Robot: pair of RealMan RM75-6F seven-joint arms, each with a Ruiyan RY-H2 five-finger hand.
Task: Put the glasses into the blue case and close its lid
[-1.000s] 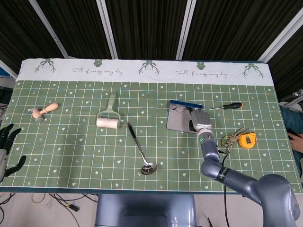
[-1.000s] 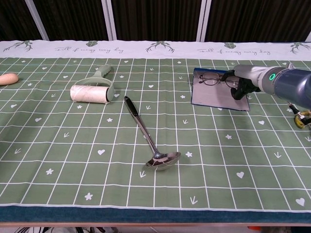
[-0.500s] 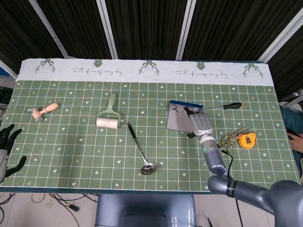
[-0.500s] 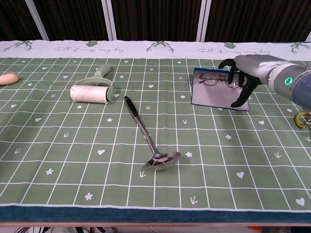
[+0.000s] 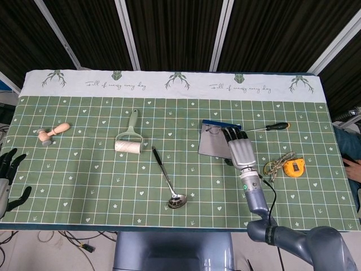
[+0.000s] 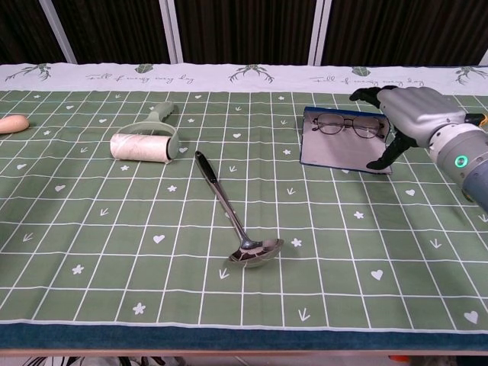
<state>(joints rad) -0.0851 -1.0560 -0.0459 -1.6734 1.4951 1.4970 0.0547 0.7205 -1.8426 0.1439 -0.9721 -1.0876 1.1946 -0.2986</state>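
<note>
The blue case (image 6: 335, 149) lies open at the right of the table, its grey lid flat toward me; in the head view the case (image 5: 211, 144) is partly behind my right hand. The dark-framed glasses (image 6: 345, 124) rest in the case's far part, lenses side by side. My right hand (image 6: 404, 114) hovers above the case's right end with fingers spread, holding nothing; the right hand (image 5: 240, 148) covers that end in the head view. My left hand (image 5: 8, 169) stays at the table's left edge, fingers apart and empty.
A lint roller (image 6: 143, 143) and a metal ladle (image 6: 232, 217) lie left of the case. A wooden mallet (image 5: 53, 132) sits far left. A screwdriver (image 5: 271, 127), a yellow tape measure (image 5: 294, 166) and a coil of string (image 5: 274, 165) lie right of the case.
My right hand has let go of the glasses and risen, fingers spreading. The glasses stay in the case. The left hand has not moved.
</note>
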